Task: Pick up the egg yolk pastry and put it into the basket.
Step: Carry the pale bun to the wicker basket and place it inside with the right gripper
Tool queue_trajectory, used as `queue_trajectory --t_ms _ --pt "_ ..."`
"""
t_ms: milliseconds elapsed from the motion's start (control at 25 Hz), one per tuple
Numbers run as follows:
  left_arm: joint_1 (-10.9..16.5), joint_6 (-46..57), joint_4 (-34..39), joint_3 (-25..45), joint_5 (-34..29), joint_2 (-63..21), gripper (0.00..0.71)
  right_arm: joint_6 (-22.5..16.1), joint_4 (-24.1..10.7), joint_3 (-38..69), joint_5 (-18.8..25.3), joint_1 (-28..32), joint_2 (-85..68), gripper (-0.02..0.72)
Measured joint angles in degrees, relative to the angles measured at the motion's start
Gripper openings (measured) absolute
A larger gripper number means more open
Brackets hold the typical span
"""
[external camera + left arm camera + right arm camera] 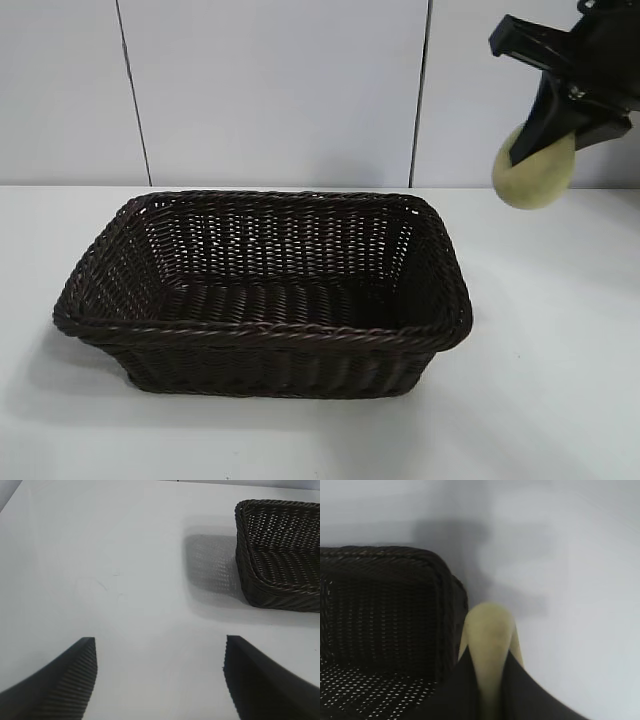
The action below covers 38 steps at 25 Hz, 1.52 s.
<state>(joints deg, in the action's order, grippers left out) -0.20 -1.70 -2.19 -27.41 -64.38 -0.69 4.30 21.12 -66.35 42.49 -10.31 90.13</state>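
The pale yellow egg yolk pastry [537,172] hangs in the air at the upper right, squeezed between the black fingers of my right gripper [543,145], which is shut on it. It is above the table, just right of the basket's far right corner. The dark brown woven basket [262,330] stands in the middle of the table and holds nothing. In the right wrist view the egg yolk pastry [489,640] bulges between the two fingers, beside the basket [385,605]. My left gripper [160,672] is open over bare table, with the basket [280,560] farther off.
A white table [540,380] carries the basket, with a white tiled wall [280,90] behind it. The basket casts a shadow [210,562] on the tabletop.
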Motion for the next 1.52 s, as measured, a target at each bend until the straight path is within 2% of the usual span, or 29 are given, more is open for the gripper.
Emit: queue_trajectory --t_ms 440,640,960,1200,1320,1520 --pt "0.0 0.0 0.0 0.0 0.0 0.0 0.517 0.0 2.6 0.0 -8.3 -15.9 0.0 0.041" --pt "0.0 0.0 0.0 0.0 0.0 0.0 0.517 0.0 3.1 0.0 -12.3 -20.8 0.0 0.041" --pt "0.0 0.0 0.0 0.0 0.0 0.0 0.517 0.0 4.9 0.0 -20.3 -25.0 5.1 0.038" --pt "0.0 0.0 0.0 0.0 0.0 0.0 0.517 0.0 5.4 0.0 -28.7 -27.0 12.5 0.036" --pt "0.0 0.0 0.0 0.0 0.0 0.0 0.517 0.0 5.4 0.0 -30.4 -27.0 16.2 0.036" --pt "0.0 0.0 0.0 0.0 0.0 0.0 0.517 0.0 5.5 0.0 -30.6 -27.0 21.1 0.036"
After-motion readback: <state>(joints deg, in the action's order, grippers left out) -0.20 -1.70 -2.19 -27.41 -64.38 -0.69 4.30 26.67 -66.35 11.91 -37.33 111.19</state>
